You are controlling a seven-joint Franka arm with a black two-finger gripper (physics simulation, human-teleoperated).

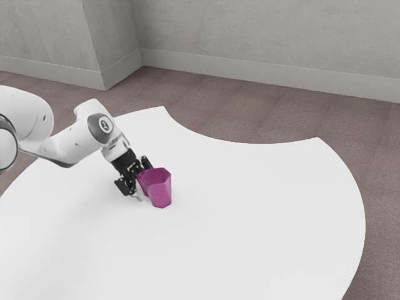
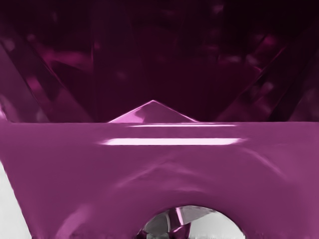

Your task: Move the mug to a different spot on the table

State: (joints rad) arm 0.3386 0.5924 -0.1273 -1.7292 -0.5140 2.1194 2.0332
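Mug: the magenta faceted mug (image 1: 160, 187) is standing upright on the white table (image 1: 262, 212), in the part toward the exterior view's left, and it appears to be resting on the surface rather than hanging above it.

Arm: the white arm (image 1: 69, 140) is reaching in from the exterior view's left and angling down toward the mug.

Gripper: the black gripper (image 1: 139, 179) is sitting right against the mug's side that faces the arm, at rim height and below.

Jaws: how far they are standing apart, and whether they are clamping any part of the mug, cannot be told from these pictures.

Wrist view: the mug's glossy wall (image 2: 159, 169) is lying immediately under the hand, with its dark inside beyond the rim and a rounded opening (image 2: 182, 224) close to the camera, possibly a handle loop.

Step in hand: judging by this closeness, the robot is making its grasp on the mug; the carry to a new spot is not yet begun.

Next move: it is calling for a secure hold first, then a short straight lift so the base is clearing the table, then a level carry toward the open area on the exterior view's right.

Risk: a loose or off-centre hold is likely to let the mug tip or swing on the lift.
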